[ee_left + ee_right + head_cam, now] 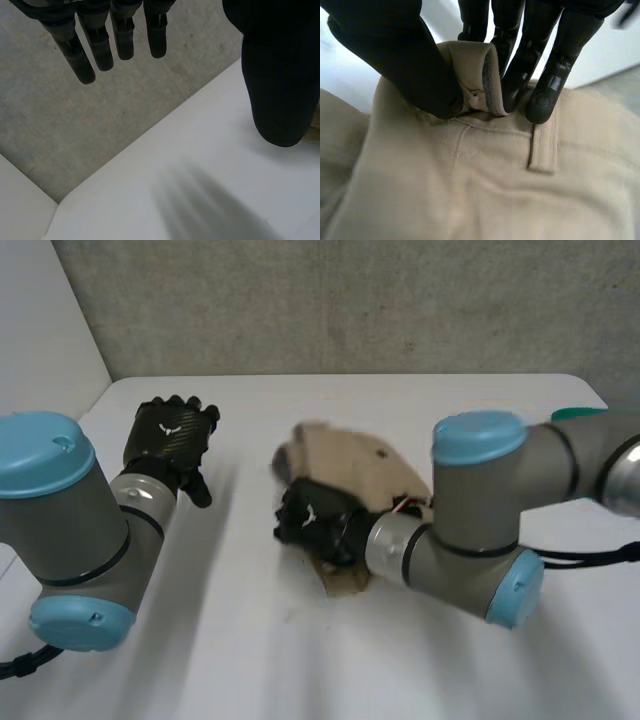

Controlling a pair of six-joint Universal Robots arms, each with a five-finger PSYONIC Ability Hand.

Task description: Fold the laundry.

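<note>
White worktop (250, 660): the right hand (312, 522) pinches the waistband (475, 75) of beige trousers (355, 465); the left hand (170, 435) hangs open, empty. That shallow pinch may slip when lifted.

A white table (400, 405) takes up the middle and lower part of the head view, its top smooth and matt; its far edge runs straight across the upper third of the frame, rounding off at the right; behind it, along the top, stands a rough grey wall (350, 300), mottled like concrete; at the upper left a plain white panel (40, 320) slants down to the table's left corner; the light is soft and even, brightest on the tabletop.
</note>
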